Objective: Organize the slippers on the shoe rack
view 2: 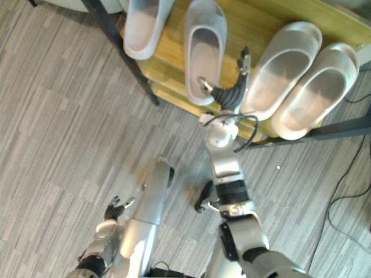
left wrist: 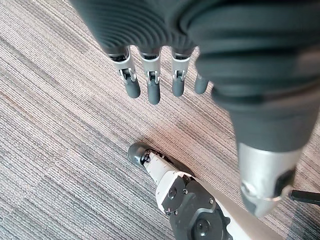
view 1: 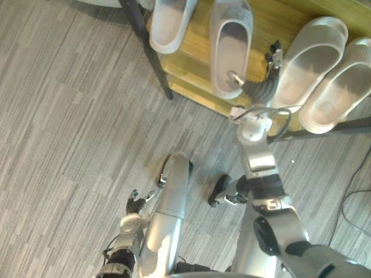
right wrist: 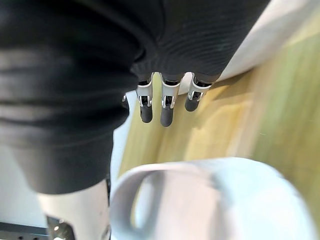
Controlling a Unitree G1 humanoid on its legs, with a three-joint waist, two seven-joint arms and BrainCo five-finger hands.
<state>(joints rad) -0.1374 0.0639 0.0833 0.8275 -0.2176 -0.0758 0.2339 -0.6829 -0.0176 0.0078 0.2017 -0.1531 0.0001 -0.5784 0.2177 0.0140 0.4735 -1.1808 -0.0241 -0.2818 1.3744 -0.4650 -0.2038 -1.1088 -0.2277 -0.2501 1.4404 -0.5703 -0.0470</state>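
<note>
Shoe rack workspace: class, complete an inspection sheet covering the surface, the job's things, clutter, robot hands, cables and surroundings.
surface: wooden top shelf of the shoe rack, on a black frame.
job's things: four pale grey slippers in a row on the shelf, toes away from the robot.
clutter: nothing seen.
robot hands: right robot hand open between the second and third slipper, thumb at the second's heel; left robot hand open, low over the carpet.
cables: a black cable on the carpet, to the right by the shoe rack.
surroundings: grey striped carpet.
</note>
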